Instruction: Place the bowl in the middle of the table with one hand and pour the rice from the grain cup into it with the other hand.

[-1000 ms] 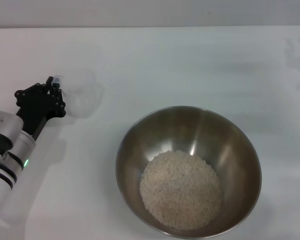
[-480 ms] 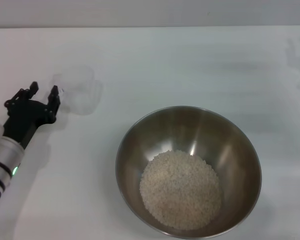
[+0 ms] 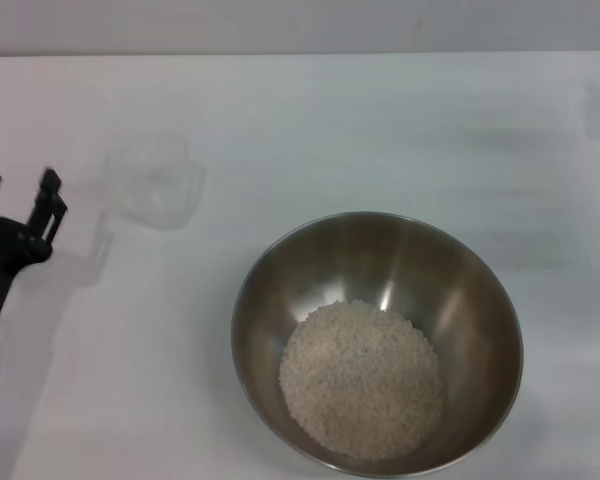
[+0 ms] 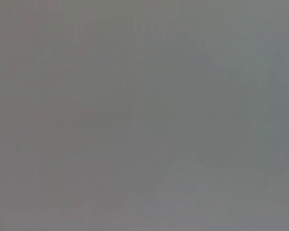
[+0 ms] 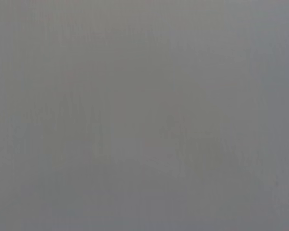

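Note:
The steel bowl [image 3: 377,340] stands on the white table [image 3: 380,130], low and right of centre in the head view. A mound of rice [image 3: 362,379] lies inside it. The clear grain cup [image 3: 154,183] rests on the table to the bowl's upper left, with no grains visible in it. My left gripper [image 3: 18,184] is open at the picture's left edge, apart from the cup and holding nothing. The right gripper is out of view. Both wrist views show only flat grey.
The table's far edge [image 3: 300,53] runs across the top of the head view. Nothing else stands on the tabletop.
My left gripper has let go of the grain cup's handle and drawn back to the left edge. The cup stays where it was set down. Bowl and rice are unmoved.

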You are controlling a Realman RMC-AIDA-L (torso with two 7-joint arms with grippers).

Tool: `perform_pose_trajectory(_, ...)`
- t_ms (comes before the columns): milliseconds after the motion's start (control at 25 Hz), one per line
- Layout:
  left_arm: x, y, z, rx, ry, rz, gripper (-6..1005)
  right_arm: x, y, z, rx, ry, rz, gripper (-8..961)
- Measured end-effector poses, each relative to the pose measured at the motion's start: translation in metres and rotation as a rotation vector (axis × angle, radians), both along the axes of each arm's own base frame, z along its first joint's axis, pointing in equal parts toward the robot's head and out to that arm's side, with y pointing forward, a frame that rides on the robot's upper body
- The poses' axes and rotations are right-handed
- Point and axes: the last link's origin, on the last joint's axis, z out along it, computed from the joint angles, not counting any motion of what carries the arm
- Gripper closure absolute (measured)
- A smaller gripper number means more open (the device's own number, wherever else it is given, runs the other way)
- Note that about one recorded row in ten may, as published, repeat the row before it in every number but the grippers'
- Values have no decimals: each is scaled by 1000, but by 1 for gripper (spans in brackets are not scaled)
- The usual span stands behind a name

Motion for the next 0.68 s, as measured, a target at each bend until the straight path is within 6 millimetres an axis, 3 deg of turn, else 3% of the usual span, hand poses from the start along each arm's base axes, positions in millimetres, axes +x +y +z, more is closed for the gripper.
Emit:
perform_pose_trajectory(120, 13, 3, 2, 37, -34, -52, 363, -1, -4, -8, -25, -4, 4, 589)
perform_pose_trajectory(440, 19, 15, 3, 50, -46, -55, 205, -14, -1, -27, -94, -25, 50, 589)
perform_pose_trajectory(520, 19, 15, 3, 50, -46, -55, 181, -16, 0, -31, -106, -27, 40, 469)
perform_pose_trajectory(680, 20, 17, 5, 60, -29, -64, 169, -15, 2, -33, -96, -31, 18, 469)
